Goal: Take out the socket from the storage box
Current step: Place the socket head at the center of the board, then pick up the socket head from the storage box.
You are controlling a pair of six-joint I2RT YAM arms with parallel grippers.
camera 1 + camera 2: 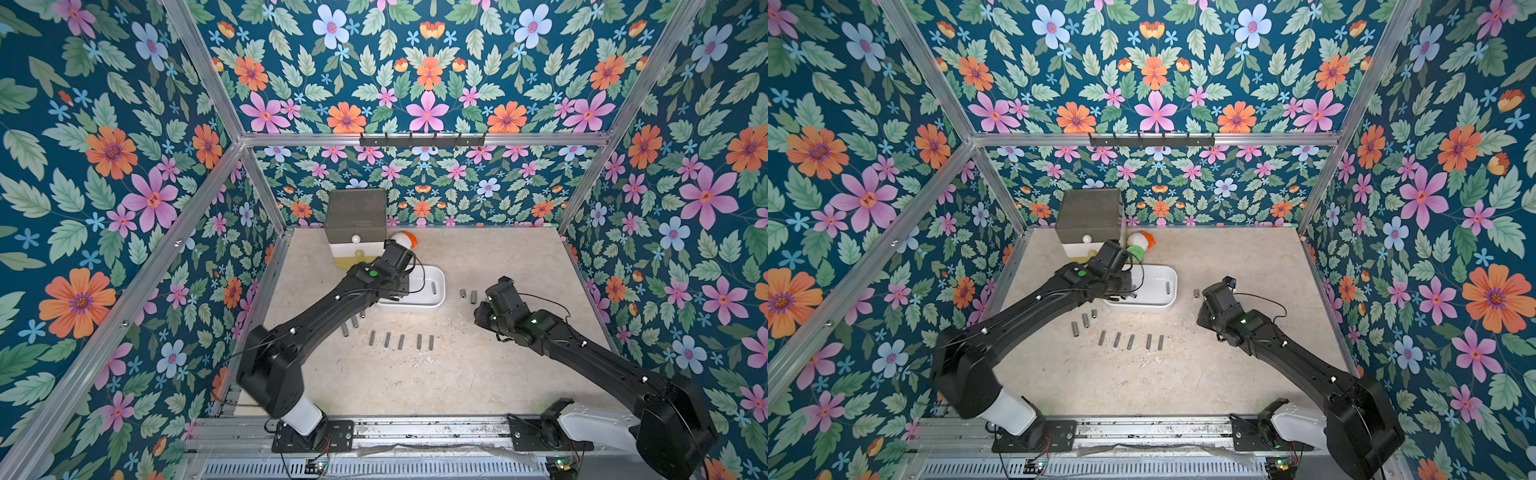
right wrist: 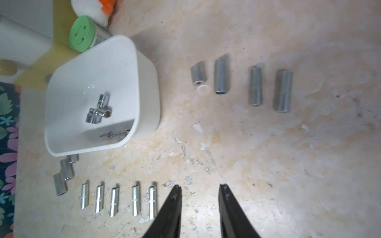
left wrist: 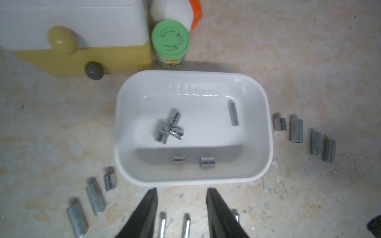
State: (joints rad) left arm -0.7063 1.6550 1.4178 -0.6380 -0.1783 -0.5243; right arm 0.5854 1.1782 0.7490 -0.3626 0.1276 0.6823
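Note:
The storage box (image 1: 419, 306) (image 1: 1142, 306) is a shallow white tub on the table; its floor (image 3: 206, 134) shows in the left wrist view. Inside lie several chrome sockets: a crossed cluster (image 3: 169, 128) (image 2: 99, 111), a long one (image 3: 233, 113) (image 1: 433, 286), and two short ones (image 3: 206, 162) by the near wall. My left gripper (image 3: 181, 189) hangs open and empty, its fingertips just short of the box's near rim. My right gripper (image 2: 199, 186) is open and empty above bare table, to the right of the box (image 2: 144, 92).
Several sockets lie on the table: a row (image 1: 401, 340) in front of the box, three (image 1: 353, 322) at its front left, more (image 1: 468, 296) to its right. Behind the box stand the drawer tower (image 1: 355, 220), a green-lidded jar (image 3: 170, 41) and a white-orange toy (image 1: 404, 239).

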